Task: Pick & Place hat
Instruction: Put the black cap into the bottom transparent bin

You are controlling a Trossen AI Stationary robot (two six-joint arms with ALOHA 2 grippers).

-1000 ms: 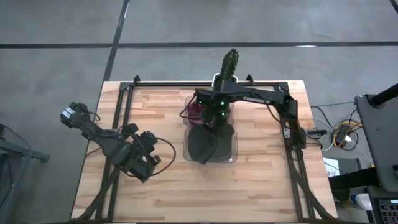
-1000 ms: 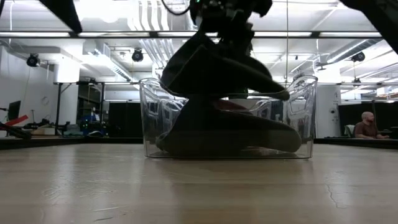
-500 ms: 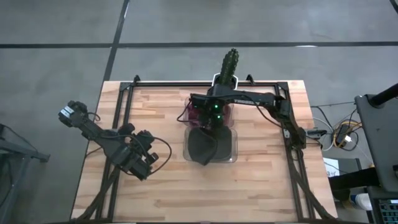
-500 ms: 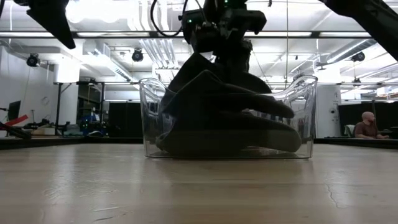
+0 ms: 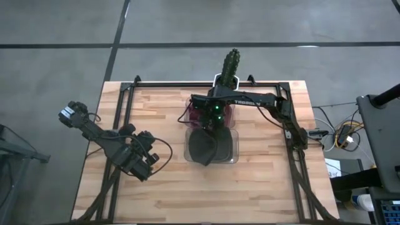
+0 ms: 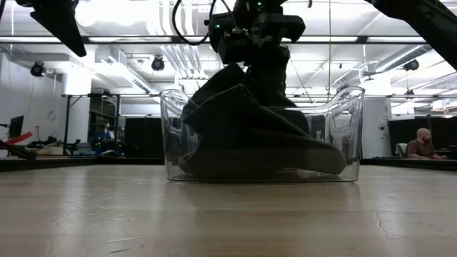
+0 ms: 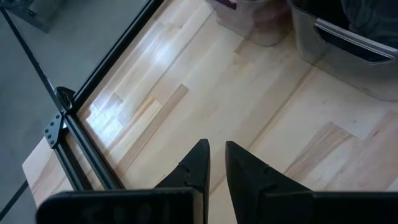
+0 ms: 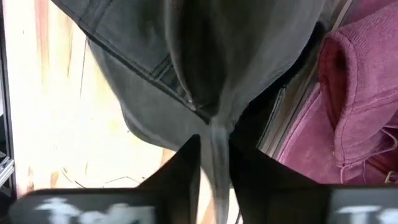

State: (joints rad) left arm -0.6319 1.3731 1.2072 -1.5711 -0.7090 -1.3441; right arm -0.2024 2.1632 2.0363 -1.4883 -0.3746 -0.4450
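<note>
A dark grey hat [image 5: 203,147] sits in a clear plastic bin [image 5: 232,153] at the table's middle. In the low view the hat [image 6: 250,135] fills the bin [image 6: 351,128], its lower part on another dark grey hat on the bin's floor and its top rising above the rim. My right gripper [image 5: 212,122] hangs over the bin's far end, opening on the hat's top [image 8: 205,74]. My left gripper [image 5: 142,167] waits near the table's left edge, slightly open, with nothing between its fingers [image 7: 216,158]. My right gripper [image 8: 214,168] is letting go of a narrow raised fold of the hat's cloth [image 8: 214,146] between its two fingers. The fingers come steeply from above [image 6: 260,64]. The hat spreads out below them, slack, its lower part [image 6: 264,164] resting inside the bin.
A second clear bin with a maroon garment [image 5: 197,112] stands just beyond the first; the garment [image 8: 367,112] shows beside the hat. A green cactus-like object [image 5: 231,62] stands at the far edge. A black frame [image 5: 125,94] borders the table. A person [image 6: 421,143] sits far behind.
My right gripper has gone down toward the clear bin with the hat. The hat, which hung mostly above the rim, has sunk into the bin, and its side flap has drooped lower.
</note>
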